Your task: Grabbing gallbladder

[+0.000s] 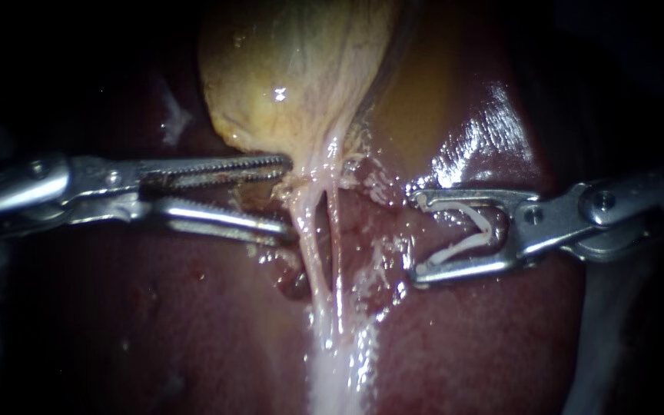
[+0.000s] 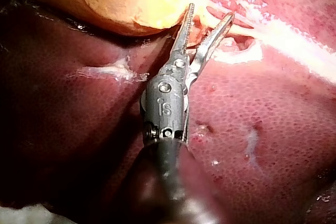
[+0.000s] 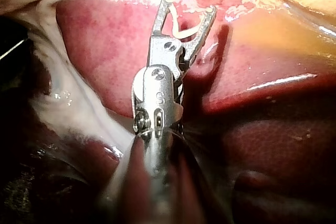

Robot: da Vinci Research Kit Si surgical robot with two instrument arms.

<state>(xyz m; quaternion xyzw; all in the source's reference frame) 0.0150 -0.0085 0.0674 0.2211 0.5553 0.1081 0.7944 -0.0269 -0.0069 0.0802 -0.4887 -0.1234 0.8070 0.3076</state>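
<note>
Observed left instrument (image 1: 290, 196) with claw apart against gallbladder's (image 1: 286, 61) narrow end, and right instrument (image 1: 418, 234) with claw open, carrying white clip (image 1: 470, 213) over liver (image 1: 470, 338).

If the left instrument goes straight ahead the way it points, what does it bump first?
Probably the pale tubes just below the gallbladder, right ahead of the left instrument; depth is hard to judge.

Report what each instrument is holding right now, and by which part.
Left instrument: nothing; its open jaws sit at the neck of the gallbladder. Right instrument: an open white clip, held by its two leg ends between the jaws.
</note>
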